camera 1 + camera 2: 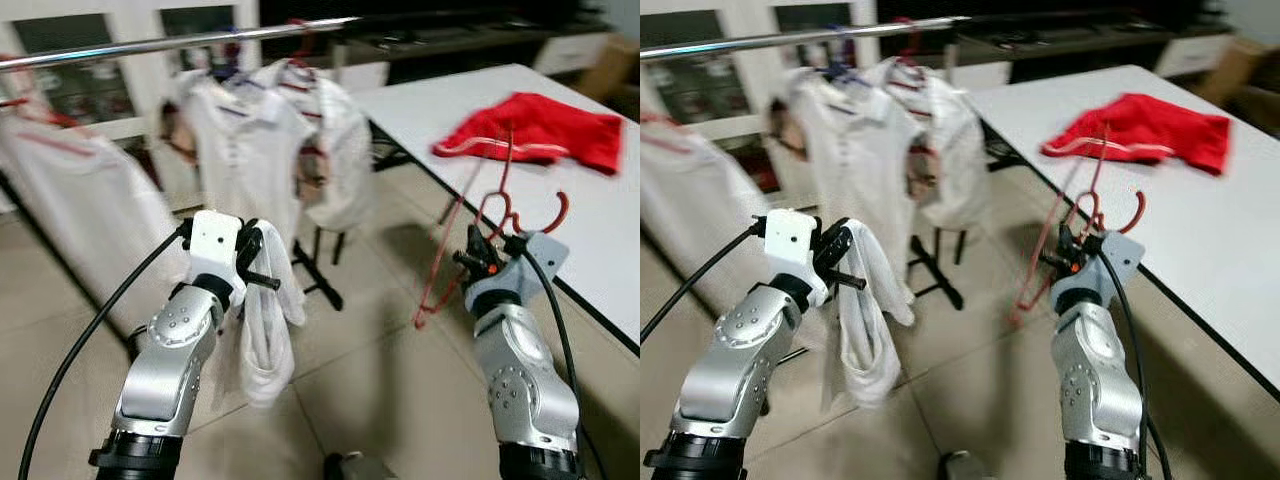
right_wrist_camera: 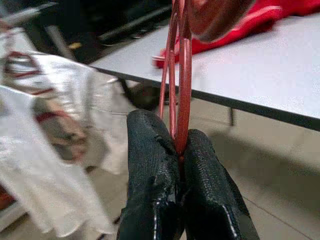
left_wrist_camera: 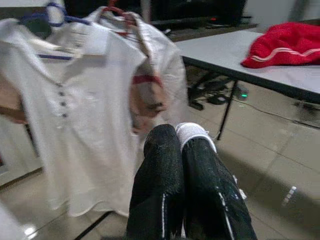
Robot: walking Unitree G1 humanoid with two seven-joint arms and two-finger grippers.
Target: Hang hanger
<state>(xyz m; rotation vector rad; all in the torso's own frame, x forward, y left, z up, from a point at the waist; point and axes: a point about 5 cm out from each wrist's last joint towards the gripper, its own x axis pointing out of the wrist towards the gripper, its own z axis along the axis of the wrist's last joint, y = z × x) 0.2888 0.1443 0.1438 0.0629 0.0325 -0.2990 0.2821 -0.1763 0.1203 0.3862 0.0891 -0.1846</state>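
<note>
Gripping a red hanger point(image 1: 470, 225), the right gripper point(image 1: 478, 262) is raised in front of the robot, just off the near edge of the white table point(image 1: 590, 250). Right wrist view confirms it: both black fingers point(image 2: 150, 175) clenched on the hanger's thin red wire, which runs up between them. Hanger is tilted, hook point(image 1: 553, 212) curling above the gripper toward the table, long wire frame slanting down and toward the left, hanging free over the tiled floor point(image 1: 400, 380).

Left gripper point(image 1: 262, 262) is up at similar height on the other side, fingers closed tight on a white garment point(image 1: 268, 330). Left wrist view shows a fold of white fabric point(image 3: 192, 132) pinched between the fingertips; the rest droops down from the gripper, not touching the floor.

Metal clothes rail point(image 1: 170, 43) runs across the top of the eye views, well beyond both grippers. Several white shirts point(image 1: 245, 140) hang from it on hangers; one has a buttoned placket with dark trim. Another white garment point(image 1: 75, 195) hangs further left.

Red garment point(image 1: 535, 130) with white stripes lies bunched on the table, apart from the held hanger. Eye views are somewhat motion-blurred.
</note>
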